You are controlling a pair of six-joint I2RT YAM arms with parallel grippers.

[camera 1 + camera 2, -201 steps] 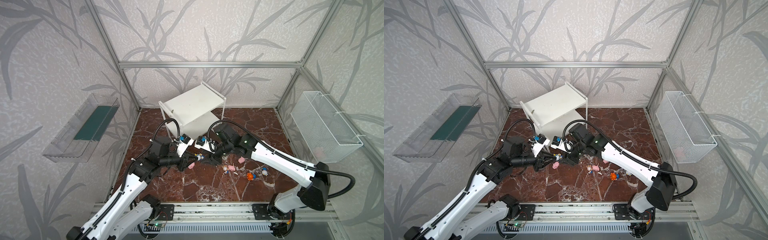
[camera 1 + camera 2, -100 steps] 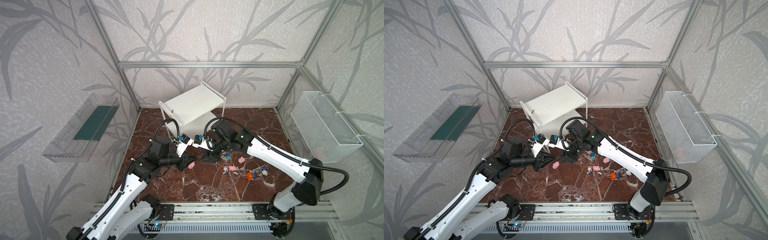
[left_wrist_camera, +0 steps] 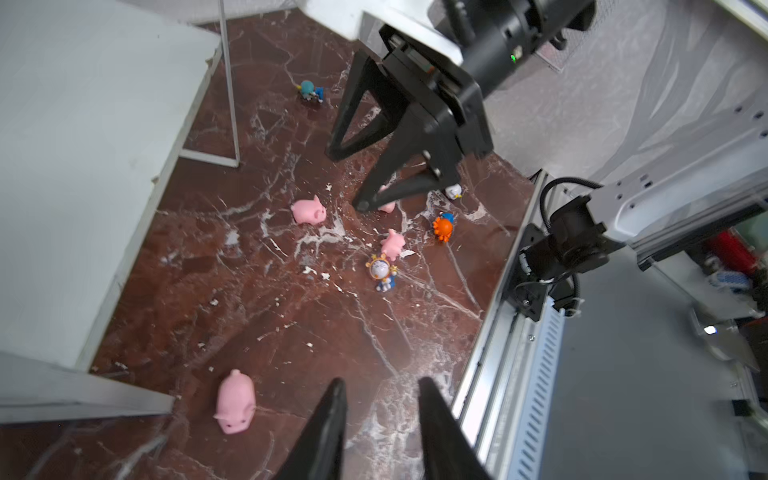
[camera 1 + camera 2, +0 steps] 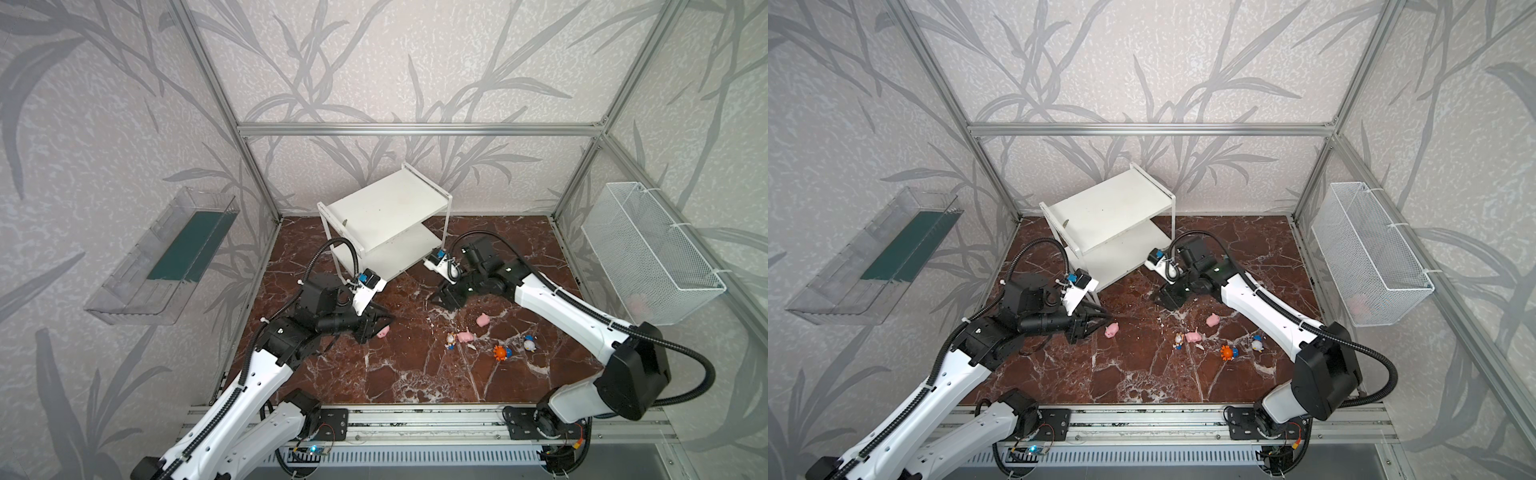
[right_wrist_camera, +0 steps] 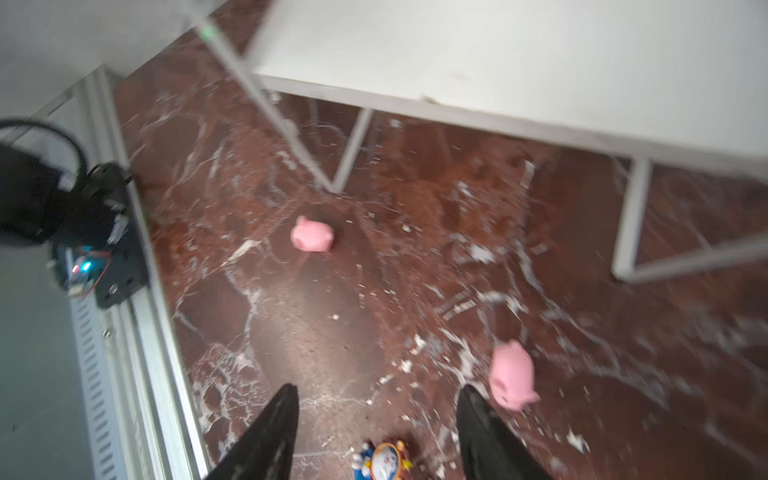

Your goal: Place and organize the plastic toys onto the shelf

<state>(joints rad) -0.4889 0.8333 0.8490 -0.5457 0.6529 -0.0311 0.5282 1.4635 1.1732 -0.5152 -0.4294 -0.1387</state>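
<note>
Pink plastic on dark red marble: one small rounded pink pig (image 4: pixel 383 331) lies on the red-brown marble floor (image 4: pixel 415 374) just beside the tips of my left claw (image 4: pixel 388 322), outside them. That claw stands partly open and grips nothing; the left wrist view shows bare floor between its black fingers (image 3: pixel 332 415). My right claw (image 4: pixel 440 297) hangs low in front of the white two-tier shelf (image 4: pixel 382 208), spread wide and empty too. A second pink pig (image 3: pixel 308 211) lies near its tips. A third pink pig (image 4: pixel 483 319), a fourth pink pig (image 4: pixel 465 336), a blue-and-white cartoon figurine (image 4: pixel 450 340), a spiky orange figurine (image 4: pixel 502 352) and a small white figurine (image 4: pixel 529 343) sit scattered on the floor beside my right arm, apart from the shelf.
</note>
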